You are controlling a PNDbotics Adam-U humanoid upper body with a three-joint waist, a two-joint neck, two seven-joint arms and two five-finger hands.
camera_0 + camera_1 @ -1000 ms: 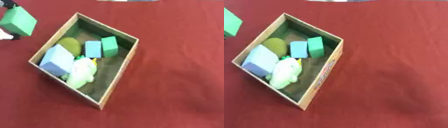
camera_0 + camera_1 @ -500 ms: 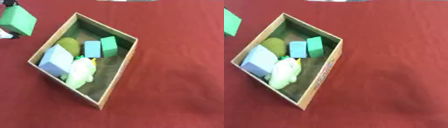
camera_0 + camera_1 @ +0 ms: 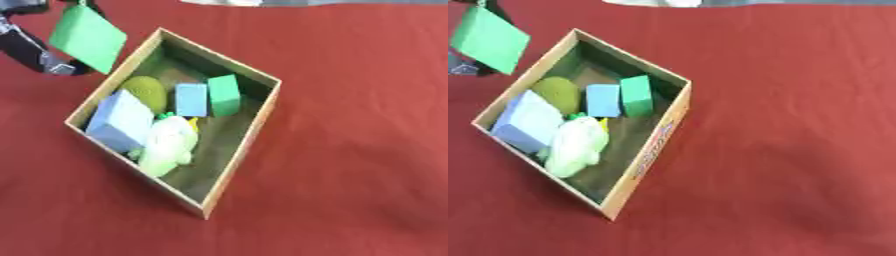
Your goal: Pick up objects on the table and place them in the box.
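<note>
Your left hand (image 3: 35, 47) sits at the upper left, black fingers curled round a thick green cube; the block is tilted on one corner and held up off the dark red tablecloth (image 3: 350, 150), just beside the far left wall of the open brown cardboard box (image 3: 249, 150) — outside it, not over the opening. Your right hand shows in neither view.

Inside the box, along the left wall, a pale blue cube (image 3: 118, 120) lies nearest you; touching its right side is a pale green soft toy (image 3: 168, 145) with a bit of yellow at its top. Behind these lies a rounded olive-green object (image 3: 147, 92) against the left wall; next to it a small light blue block (image 3: 190, 99) and a small green block (image 3: 224, 94) stand side by side, touching — the green one nearer the far right wall. The near corner of the box floor is bare.
</note>
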